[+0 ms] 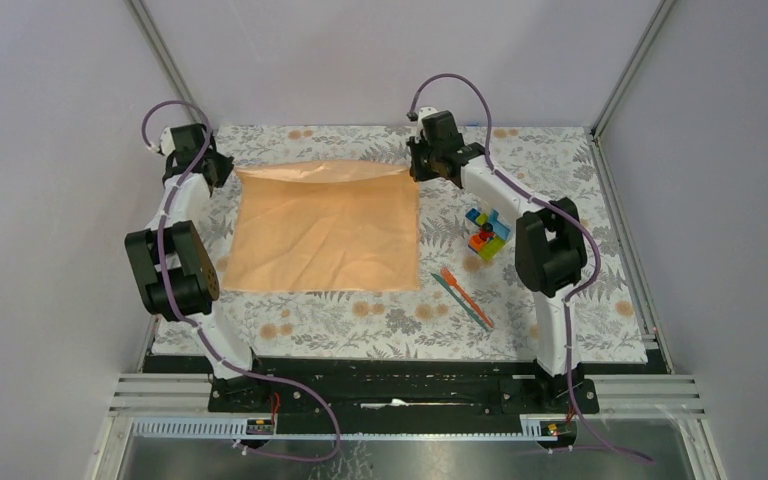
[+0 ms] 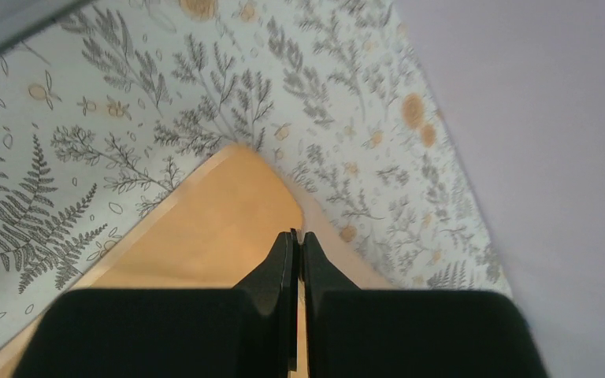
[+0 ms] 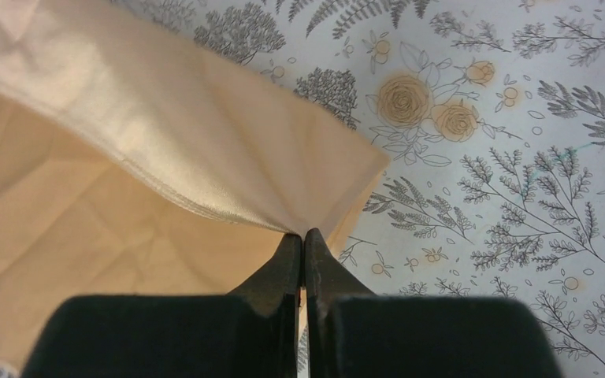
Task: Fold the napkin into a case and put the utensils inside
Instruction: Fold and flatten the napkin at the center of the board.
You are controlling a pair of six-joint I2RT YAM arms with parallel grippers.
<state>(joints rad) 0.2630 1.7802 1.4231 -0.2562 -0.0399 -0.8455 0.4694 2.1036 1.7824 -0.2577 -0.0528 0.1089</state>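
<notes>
Early stage. Napkin [image 1: 325,230] lies spread nearly flat on the mat [image 1: 360,315], one big sheet, no case formed yet. My right gripper [image 3: 302,236] is at the far right corner, fingers pressed together and pinching the cloth: the hem runs straight into the tips and the far edge rises off the sheet in a shiny band. My left gripper [image 2: 298,236] is at the far left corner, fingers also pressed together, over the napkin with the corner tip showing just beyond them. I cannot tell whether any cloth is caught between them or they only sit above it. Utensils [image 1: 463,298], one orange and one teal, lie side by side on the mat to the right of the napkin, apart from it and untouched, with the blocks [image 1: 487,232] farther back. By my reckoning the first fold is only starting; every fold and the loading of the utensils remain. Hard to read: from above both sets of fingertips are lost behind the wrists, and each wrist view cuts off most of the napkin.
</notes>
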